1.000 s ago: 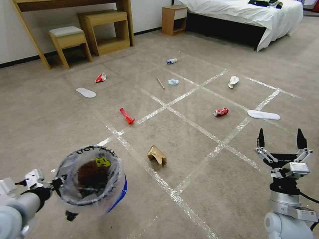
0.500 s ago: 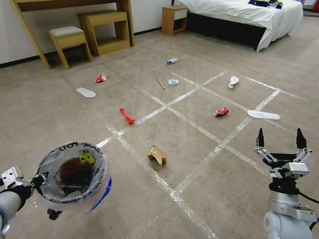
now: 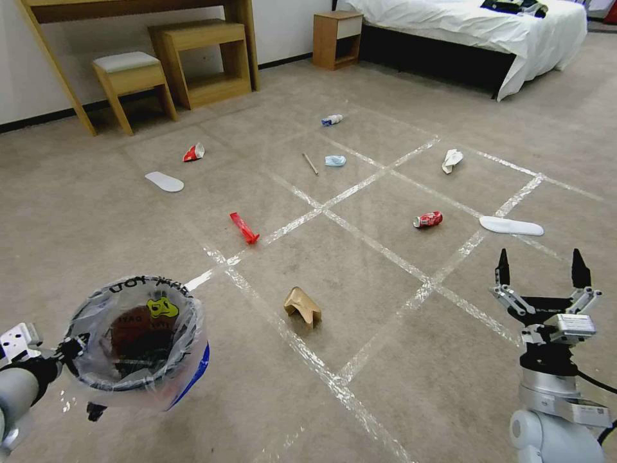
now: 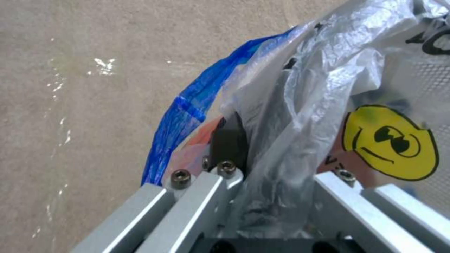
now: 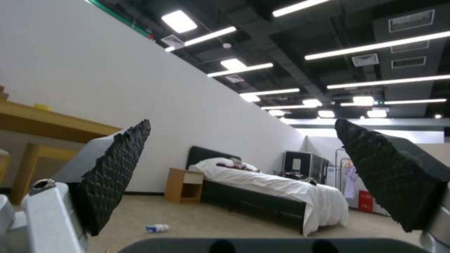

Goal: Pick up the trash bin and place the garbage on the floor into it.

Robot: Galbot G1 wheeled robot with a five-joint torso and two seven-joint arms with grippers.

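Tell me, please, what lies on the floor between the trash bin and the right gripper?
Head view: the crumpled brown paper bag and tape lines.

Beige-grey short-pile carpet [image 3: 96, 212] crossed by shiny tape lines [image 3: 379, 241] meets a plain white wall [image 3: 13, 77]. A wooden desk [image 3: 135, 9], cushioned stool [image 3: 132, 80], wooden nightstand [image 3: 337, 37] and white-sheeted bed [image 3: 475, 29] stand beyond; what seem strip lights [image 5: 262, 66] glow overhead.

Trash bin [image 3: 135, 341] left of paper bag [image 3: 303, 305]
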